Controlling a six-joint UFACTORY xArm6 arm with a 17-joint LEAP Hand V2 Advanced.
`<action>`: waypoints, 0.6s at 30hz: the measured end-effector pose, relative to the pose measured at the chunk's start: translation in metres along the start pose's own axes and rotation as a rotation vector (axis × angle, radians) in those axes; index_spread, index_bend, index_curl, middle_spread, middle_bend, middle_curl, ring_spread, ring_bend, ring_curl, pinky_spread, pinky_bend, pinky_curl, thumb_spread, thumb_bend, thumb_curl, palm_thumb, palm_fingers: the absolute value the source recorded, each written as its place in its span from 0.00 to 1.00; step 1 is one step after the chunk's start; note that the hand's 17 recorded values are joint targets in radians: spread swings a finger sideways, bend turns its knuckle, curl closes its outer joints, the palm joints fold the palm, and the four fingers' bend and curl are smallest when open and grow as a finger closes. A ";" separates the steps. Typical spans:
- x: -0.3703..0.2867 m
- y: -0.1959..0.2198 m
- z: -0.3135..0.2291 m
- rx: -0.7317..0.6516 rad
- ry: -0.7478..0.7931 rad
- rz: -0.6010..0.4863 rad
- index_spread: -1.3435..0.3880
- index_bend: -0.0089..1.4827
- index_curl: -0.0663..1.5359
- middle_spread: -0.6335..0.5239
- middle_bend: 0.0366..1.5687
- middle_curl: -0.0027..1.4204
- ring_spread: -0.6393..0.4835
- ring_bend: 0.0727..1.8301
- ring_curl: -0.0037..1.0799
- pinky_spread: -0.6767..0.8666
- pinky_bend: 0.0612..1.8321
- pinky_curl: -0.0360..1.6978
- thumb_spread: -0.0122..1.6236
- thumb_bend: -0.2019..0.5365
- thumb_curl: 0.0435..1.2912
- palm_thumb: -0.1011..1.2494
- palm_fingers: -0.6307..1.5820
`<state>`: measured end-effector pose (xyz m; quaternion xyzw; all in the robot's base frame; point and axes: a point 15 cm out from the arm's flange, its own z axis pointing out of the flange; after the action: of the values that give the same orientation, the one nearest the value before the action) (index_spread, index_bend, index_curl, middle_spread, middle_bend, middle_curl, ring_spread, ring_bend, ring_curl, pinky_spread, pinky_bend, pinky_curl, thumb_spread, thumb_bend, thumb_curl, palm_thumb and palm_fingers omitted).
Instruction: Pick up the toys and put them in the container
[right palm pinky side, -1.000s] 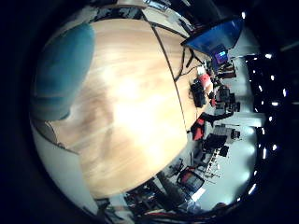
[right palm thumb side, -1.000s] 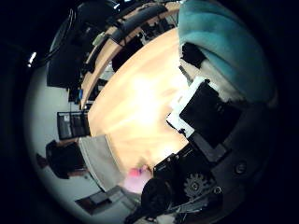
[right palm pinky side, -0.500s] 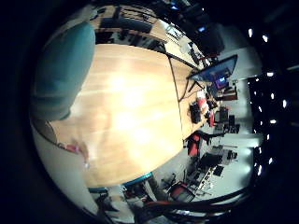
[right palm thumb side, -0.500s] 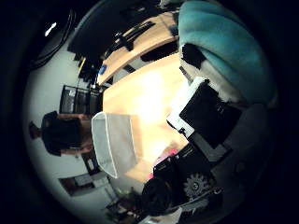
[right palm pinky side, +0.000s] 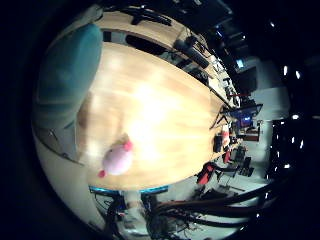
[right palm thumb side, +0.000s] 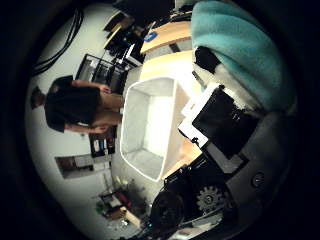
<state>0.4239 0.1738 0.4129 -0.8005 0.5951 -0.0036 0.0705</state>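
A pink toy (right palm pinky side: 118, 158) lies on the light wooden table (right palm pinky side: 160, 105), near its edge, in the right little finger side palm view. My hand (right palm thumb side: 228, 130) shows as black, white, geared and teal parts beside the container. Its teal part (right palm pinky side: 66, 70) also borders the little finger side view.
Beyond the table's far edge are office chairs and desks (right palm pinky side: 228, 140). A dark shelf unit (right palm thumb side: 100, 72) stands behind the container. The table edge runs close to the pink toy.
The hand and its cameras have swung round. The white container now fills more of the thumb side view. The pink toy has come fully into the little finger side view.
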 end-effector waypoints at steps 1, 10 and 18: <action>-0.007 0.002 0.001 -0.009 -0.002 -0.013 0.45 0.15 0.45 0.16 0.46 0.47 0.23 0.64 0.44 0.05 0.55 0.21 0.65 0.26 0.31 0.95 0.81; -0.091 0.004 -0.010 -0.015 -0.028 -0.181 0.44 0.13 0.47 0.16 0.46 0.47 0.23 0.64 0.44 0.05 0.54 0.22 0.66 0.26 0.30 0.95 0.81; -0.151 0.000 -0.009 -0.012 -0.044 -0.297 0.44 0.13 0.49 0.16 0.46 0.47 0.23 0.64 0.44 0.04 0.53 0.22 0.66 0.26 0.30 0.94 0.81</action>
<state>0.3791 0.3173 0.4332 -0.8801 0.4684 0.0073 0.0775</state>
